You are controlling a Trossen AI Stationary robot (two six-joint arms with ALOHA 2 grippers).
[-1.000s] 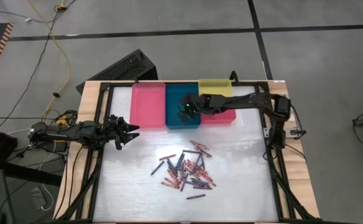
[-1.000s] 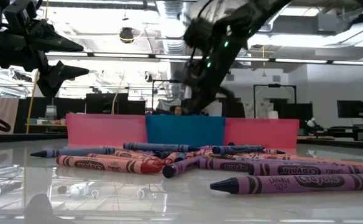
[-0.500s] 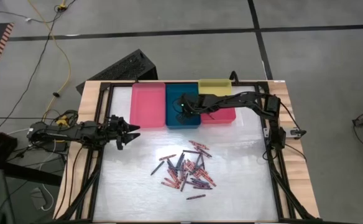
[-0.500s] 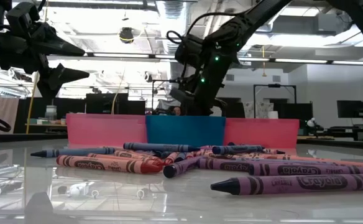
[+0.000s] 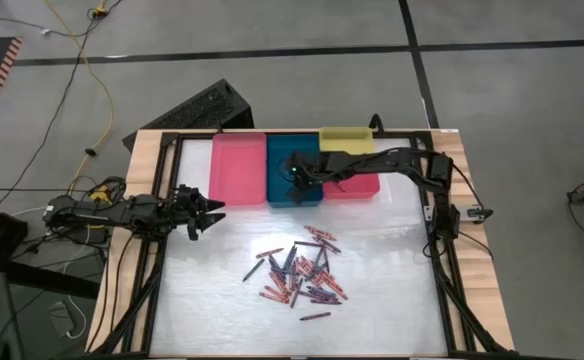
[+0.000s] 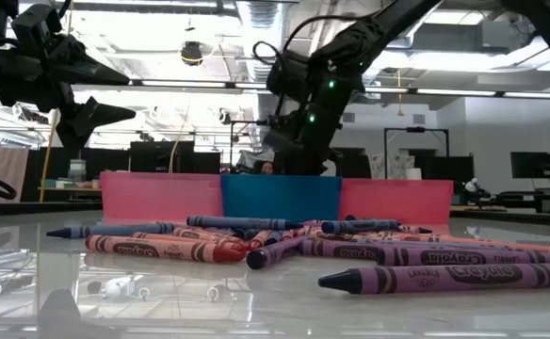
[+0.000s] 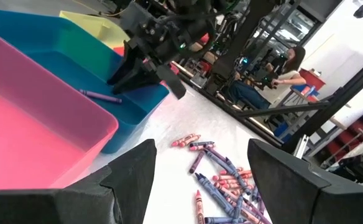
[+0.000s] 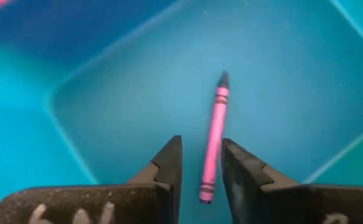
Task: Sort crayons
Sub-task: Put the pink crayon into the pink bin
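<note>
Several crayons (image 5: pixel 297 270) in red, purple and blue lie in a loose pile on the white table, also close up in the low view (image 6: pixel 350 250). One purple-pink crayon (image 8: pixel 215 124) lies flat on the floor of the teal tray (image 5: pixel 280 192), also seen in the left wrist view (image 7: pixel 101 95). My right gripper (image 8: pixel 201 146) hovers open just above it, pointing steeply down into the tray (image 5: pixel 297 177); its fingertips stand on either side of the crayon's near end without touching it. My left gripper (image 5: pixel 217 212) waits open at the table's left edge.
A pink tray (image 5: pixel 237 170) stands left of the teal one, a red-pink tray (image 5: pixel 360 190) right of it and a yellow tray (image 5: pixel 345 140) behind. A dark frame borders the table. A person sits in the room beyond (image 7: pixel 287 68).
My right gripper has rolled at the wrist while staying over the teal tray. The crayon pile and my left arm have kept still.
</note>
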